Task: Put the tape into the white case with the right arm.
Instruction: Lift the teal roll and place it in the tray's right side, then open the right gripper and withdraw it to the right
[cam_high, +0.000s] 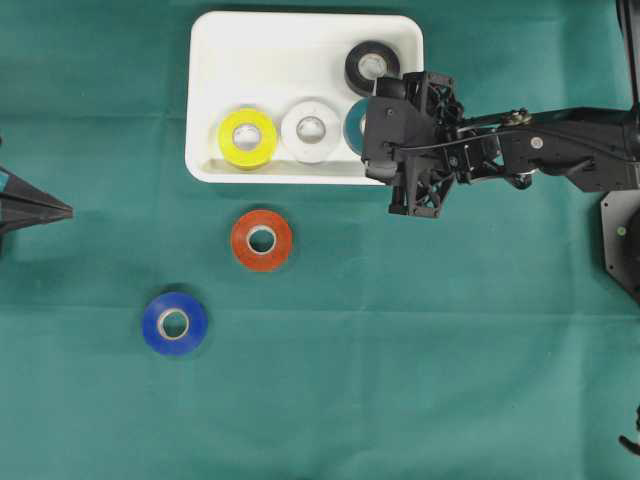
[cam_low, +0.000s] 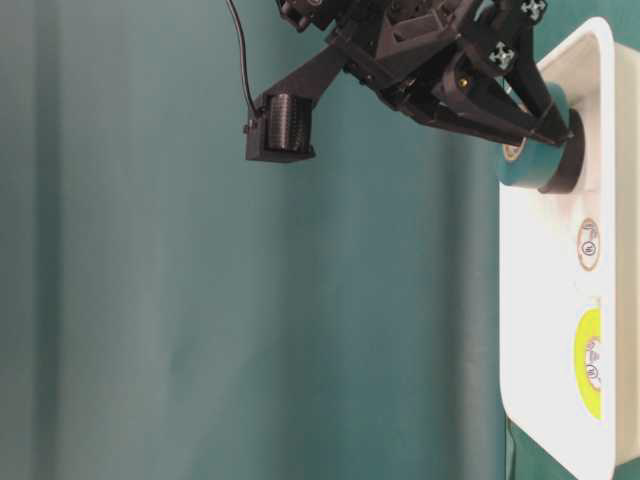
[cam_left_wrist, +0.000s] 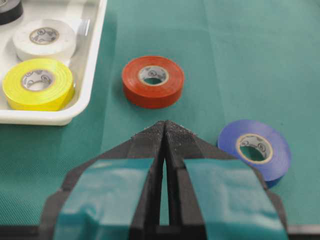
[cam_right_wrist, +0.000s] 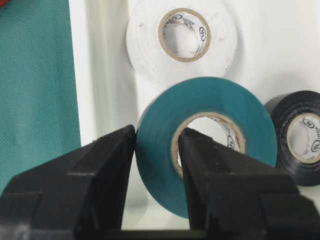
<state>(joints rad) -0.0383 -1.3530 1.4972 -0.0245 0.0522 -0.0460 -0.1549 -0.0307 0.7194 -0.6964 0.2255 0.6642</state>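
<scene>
My right gripper (cam_right_wrist: 157, 135) is shut on a teal tape roll (cam_right_wrist: 210, 97), one finger outside the roll and one in its core. The roll hangs over the right part of the white case (cam_high: 300, 20), between a white roll (cam_high: 311, 130) and a black roll (cam_high: 372, 67). From overhead, only the teal tape's edge (cam_high: 353, 125) shows past the right arm's wrist (cam_high: 410, 140). In the table-level view the teal tape (cam_low: 535, 165) sits at rim height of the case (cam_low: 560, 300); contact with the floor cannot be told. My left gripper (cam_left_wrist: 165, 125) is shut and empty.
A yellow roll (cam_high: 247, 137) also lies in the case. On the green cloth in front of the case lie a red roll (cam_high: 262, 240) and a blue roll (cam_high: 174, 323). The left gripper (cam_high: 65, 210) rests at the left edge.
</scene>
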